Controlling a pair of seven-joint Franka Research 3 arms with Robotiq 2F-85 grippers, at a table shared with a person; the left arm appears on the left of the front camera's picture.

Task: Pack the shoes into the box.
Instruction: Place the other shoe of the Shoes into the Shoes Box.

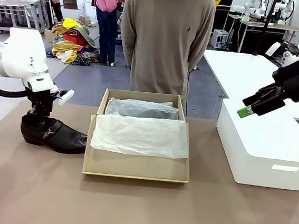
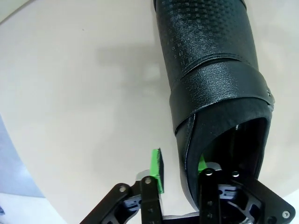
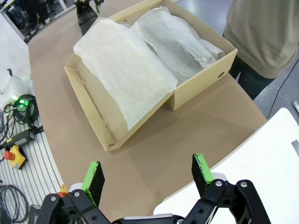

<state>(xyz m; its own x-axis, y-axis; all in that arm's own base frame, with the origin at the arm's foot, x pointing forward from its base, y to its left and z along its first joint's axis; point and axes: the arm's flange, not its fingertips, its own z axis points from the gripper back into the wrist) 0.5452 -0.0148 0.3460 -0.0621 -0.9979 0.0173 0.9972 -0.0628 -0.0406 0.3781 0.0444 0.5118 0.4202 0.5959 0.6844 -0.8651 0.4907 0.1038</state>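
Note:
One glossy black shoe (image 1: 57, 134) with a side buckle strap lies on the table to the left of the box (image 1: 133, 174), toe toward it. My left gripper (image 1: 41, 123) comes down on its heel end. In the left wrist view the jaws (image 2: 180, 165) straddle the wall of the shoe's (image 2: 210, 60) opening. One green pad (image 2: 202, 164) is inside, the other (image 2: 157, 170) is outside with a small gap to the leather. The brown box (image 3: 205, 79) stands open, lined with white tissue paper (image 1: 139, 135). My right gripper (image 1: 243, 111) (image 3: 147, 175) hangs open and empty above the table's right side.
A large white box (image 1: 262, 149) (image 3: 243, 186) sits on the right, below my right gripper. A person (image 1: 164, 39) stands at the far edge behind the box, hands out of sight. Bare table lies in front of the box and at the left front.

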